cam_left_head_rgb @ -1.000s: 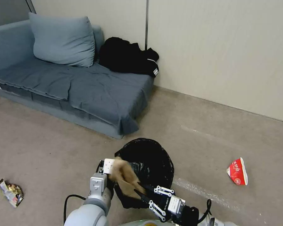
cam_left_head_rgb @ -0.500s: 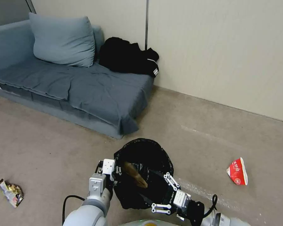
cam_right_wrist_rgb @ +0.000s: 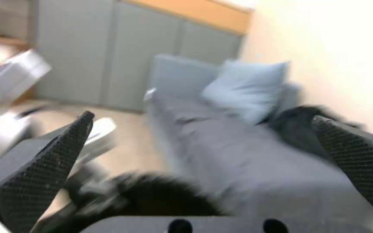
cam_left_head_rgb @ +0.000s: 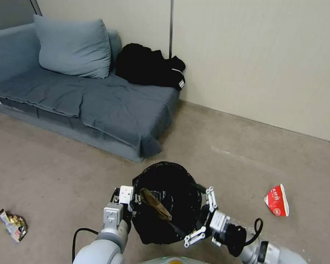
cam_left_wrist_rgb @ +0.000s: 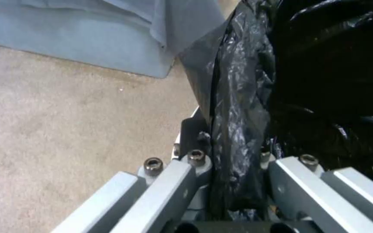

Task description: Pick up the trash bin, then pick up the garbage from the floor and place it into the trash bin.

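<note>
Grey sofa (cam_left_head_rgb: 80, 99) w/ cushion (cam_left_head_rgb: 73, 47), beige floor (cam_left_head_rgb: 62, 172)

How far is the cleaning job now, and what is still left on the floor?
Done: the left claw holds the trash bin by its bagged rim, and a brown paper piece lies inside.
In hand: nothing; the right claw is open and empty beside the bin.
Left: the red packet and the gold wrapper lie on the floor.

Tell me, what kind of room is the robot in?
Probably a living room or lounge: there's a grey-blue sofa with a pillow, black clothes heaped on it, and a carpeted floor with litter.
</note>
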Robot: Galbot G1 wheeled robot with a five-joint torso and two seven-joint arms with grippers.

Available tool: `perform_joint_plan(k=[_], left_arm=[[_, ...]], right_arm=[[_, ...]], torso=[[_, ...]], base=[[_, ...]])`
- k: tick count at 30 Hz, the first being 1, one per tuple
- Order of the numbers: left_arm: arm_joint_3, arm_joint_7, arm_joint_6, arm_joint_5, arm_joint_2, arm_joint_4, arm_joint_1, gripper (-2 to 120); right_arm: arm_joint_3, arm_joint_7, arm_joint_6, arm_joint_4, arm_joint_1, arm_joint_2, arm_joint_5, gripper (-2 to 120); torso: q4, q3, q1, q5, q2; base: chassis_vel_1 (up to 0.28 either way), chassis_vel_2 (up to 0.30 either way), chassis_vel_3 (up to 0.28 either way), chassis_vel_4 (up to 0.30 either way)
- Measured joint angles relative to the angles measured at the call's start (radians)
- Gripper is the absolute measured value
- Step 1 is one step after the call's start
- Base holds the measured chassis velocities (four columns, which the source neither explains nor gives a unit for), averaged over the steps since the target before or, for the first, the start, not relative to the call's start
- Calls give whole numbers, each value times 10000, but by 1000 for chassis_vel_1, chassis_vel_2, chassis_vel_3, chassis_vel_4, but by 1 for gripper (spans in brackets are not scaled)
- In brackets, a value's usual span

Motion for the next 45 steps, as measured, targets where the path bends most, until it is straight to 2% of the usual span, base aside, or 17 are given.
perform_joint_plan(k=[2, 3, 5, 7, 9, 11, 16, 19, 21, 29, 31, 33, 35, 37, 39, 45], left_arm=[[-50, 1, 0, -38, -2, 35, -30, 1], [-50, 1, 0, -38, -2, 35, -30, 1], [-104, 0, 0, -70, 1, 52, -43, 1], [-192, 1, 0, -116, -4, 53, -29, 1], [-227, 0, -1, -125, -18, 53, -13, 1], [-326, 0, -11, -139, -78, 40, 33, 1], [-419, -2, -42, -137, -178, -44, 163, 1], [-431, -5, -50, -129, -188, -66, 193, 1], [-430, -6, -58, -118, -189, -78, 228, 1], [-410, -9, -78, -55, -186, -113, 349, 1], [-407, -12, -80, -50, -187, -116, 357, 1], [-374, -14, -85, -1, -203, -126, 382, 1], [-367, -15, -86, 8, -205, -130, 390, 1], [-342, -16, -97, 46, -207, -158, 451, 1], [-341, -16, -100, 51, -206, -161, 462, 1], [-313, -21, -114, 96, -197, -186, 500, 1]], right_arm=[[338, 987, -87, 320, -49, 265, -97, 114], [338, 987, -87, 320, -49, 265, -97, 114], [612, 2131, -143, 552, -169, 484, -446, 113], [936, 3740, -163, 807, -398, 745, -974, 111], [1006, 4085, -189, 844, -458, 801, -1067, 110], [1213, 5217, -448, 869, -661, 1001, -1345, 103], [1344, 6129, -662, 291, -846, 1230, -1506, 100], [1352, 6192, -662, -26, -859, 1291, -1508, 100], [1392, 6216, -639, -786, -721, 1408, -1401, 100], [1542, 6208, -905, -2519, -217, 1375, -752, 100], [1550, 6185, -948, -2620, -178, 1364, -695, 100], [1600, 6042, -1346, -3430, 248, 1285, -275, 100], [1611, 6028, -1429, -3604, 358, 1269, -198, 100], [1771, 5988, -1645, -4470, 894, 1174, -17, 100], [1821, 5975, -1683, -4675, 1015, 1146, 6, 100], [2249, 5911, -1821, -6777, 2170, 824, 90, 100]], torso=[[0, 0, 0, 0, 0], [0, 0, 0, 0, 0], [0, 0, 0, -1, 0], [-2, 0, 0, -1, 0], [-2, 0, 0, 0, 0], [-1, 0, 0, 0, 0], [-1, 0, 0, 1, 0], [0, 0, 0, 1, 0], [-1, 0, 0, 1, 0], [1, 0, 0, 1, -3], [0, 0, 0, 2, -3], [-1, 0, 0, 4, -3], [-1, 0, 0, 6, -3], [0, 0, 0, 3, -2], [1, 0, -1, 3, -3], [0, 0, 0, 3, -2]], base=[[0, 0, 0, 0], [0, 0, 0, 0], [0, 0, 0, 0], [0, 0, 0, 0], [0, 0, 0, 0], [0, 0, 0, 0], [0, 0, 0, 0], [0, 0, 0, 0], [0, 0, 0, 0], [0, 0, 0, 0], [0, 0, 0, 0], [0, 0, 0, 0], [0, 0, 0, 0], [0, 0, 0, 0], [0, 0, 0, 0], [0, 0, 0, 0]])
